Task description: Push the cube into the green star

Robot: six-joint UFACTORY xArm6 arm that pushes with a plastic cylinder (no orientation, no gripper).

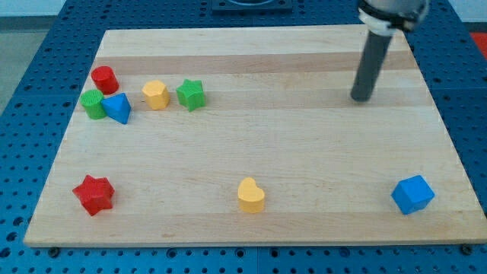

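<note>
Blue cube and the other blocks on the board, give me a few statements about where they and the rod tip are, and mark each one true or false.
1. The blue cube sits near the view's bottom right corner. True.
2. My tip is touching the blue cube. False: it stands well above it in the view, apart from every block.
3. The green star lies just right of the yellow hexagonal block. True.
4. The red star is at the view's top right. False: it is at the bottom left.
5. The yellow heart lies between the red star and the blue cube. True.
</note>
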